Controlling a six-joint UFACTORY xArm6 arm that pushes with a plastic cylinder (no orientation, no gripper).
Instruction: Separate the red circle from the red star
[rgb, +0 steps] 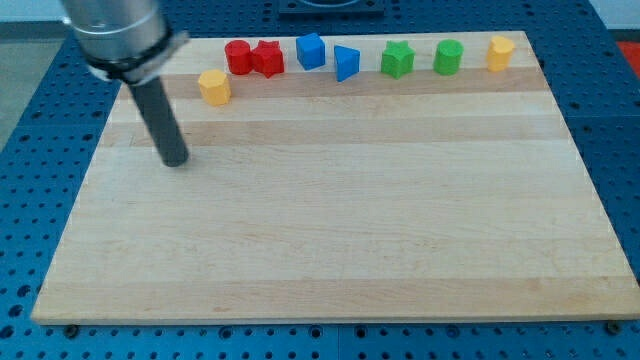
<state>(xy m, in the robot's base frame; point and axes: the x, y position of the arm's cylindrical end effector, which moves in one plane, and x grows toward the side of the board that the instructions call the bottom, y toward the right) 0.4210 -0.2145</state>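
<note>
The red circle (237, 57) and the red star (268, 58) stand side by side and touching near the view's top edge of the wooden board (330, 240), the circle on the left. My tip (176, 160) rests on the board at the view's left, well below and to the left of both red blocks. It touches no block. A yellow block (214, 87) lies between my tip and the red circle, just below and left of the circle.
Along the view's top edge to the right of the red star stand a blue block (311, 50), a blue triangle (346, 63), a green star (397, 60), a green block (448, 57) and a yellow block (500, 53).
</note>
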